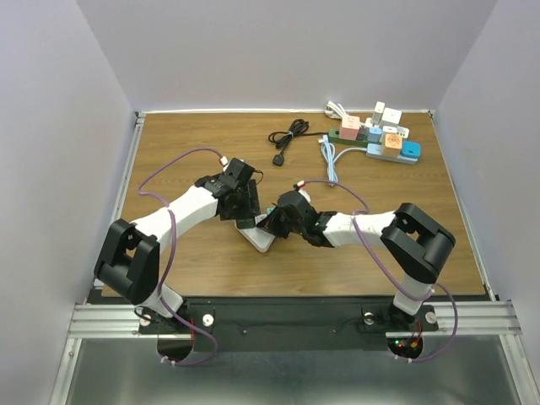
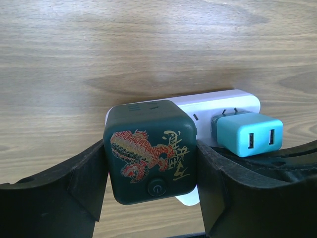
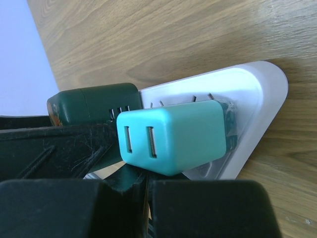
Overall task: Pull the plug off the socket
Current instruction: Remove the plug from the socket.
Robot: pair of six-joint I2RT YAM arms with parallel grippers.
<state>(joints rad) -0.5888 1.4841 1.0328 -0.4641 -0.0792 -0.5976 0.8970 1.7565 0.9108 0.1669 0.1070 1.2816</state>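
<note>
A white socket strip (image 1: pixel 261 240) lies mid-table. Two plugs sit in the strip (image 2: pixel 218 100): a dark green cube plug (image 2: pixel 150 151) with a red dragon and a power button, and beside it a teal USB charger (image 2: pixel 249 133). My left gripper (image 2: pixel 151 166) is shut on the green plug, one finger against each side. My right gripper (image 3: pixel 147 191) is shut with nothing between its fingers. It sits low against the strip (image 3: pixel 250 94), just under the teal charger (image 3: pixel 173 136). The right wrist view shows the green plug (image 3: pixel 94 101) behind the charger.
At the back right stand more power strips (image 1: pixel 390 150) loaded with coloured plugs. A coiled black cable (image 1: pixel 287 137) and a pale blue cable (image 1: pixel 331 159) lie near them. Grey walls enclose the wooden table (image 1: pixel 186 143) on three sides.
</note>
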